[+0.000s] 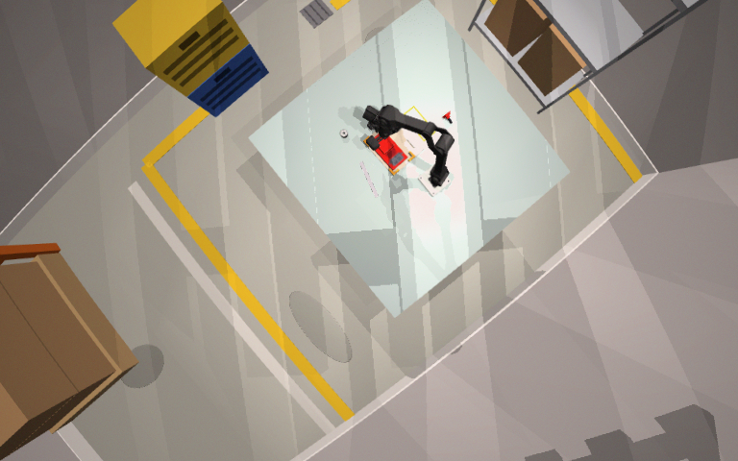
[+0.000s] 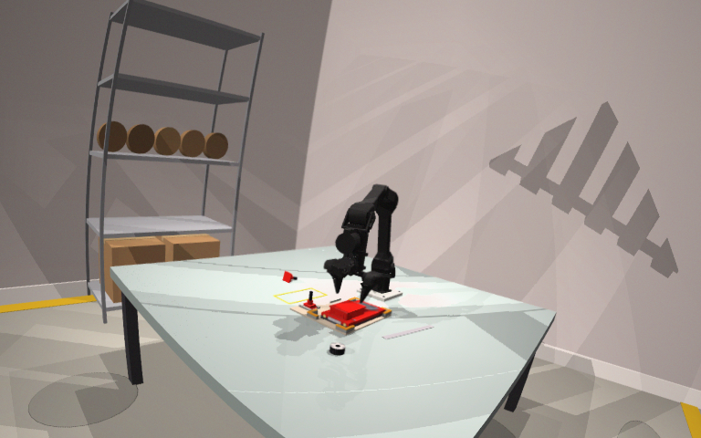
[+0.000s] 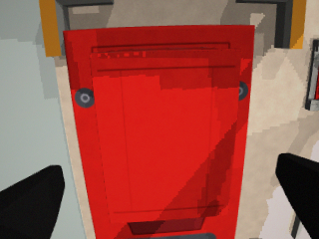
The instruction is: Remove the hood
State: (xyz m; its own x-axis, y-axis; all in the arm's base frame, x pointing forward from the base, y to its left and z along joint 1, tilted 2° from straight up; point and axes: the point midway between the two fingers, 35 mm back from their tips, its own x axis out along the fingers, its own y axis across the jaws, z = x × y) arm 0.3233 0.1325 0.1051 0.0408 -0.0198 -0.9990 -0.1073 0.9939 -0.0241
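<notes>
While gripper (image 3: 159, 189) hangs wide open, empty, hood (image 3: 159, 126) sits on toy car (image 2: 352, 312) directly below, between fingers, untouched. Marked area (image 2: 299, 295) vacant, beside gripper on desk (image 2: 423, 371). Left: grasp, lift, place, release. 0 steps done.

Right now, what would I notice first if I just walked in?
The bright red toy car on its tan board in the middle of the pale table. Right above it hangs the black robot arm, its claw open wide and holding nothing. A yellow-outlined square lies beside the board.
</notes>
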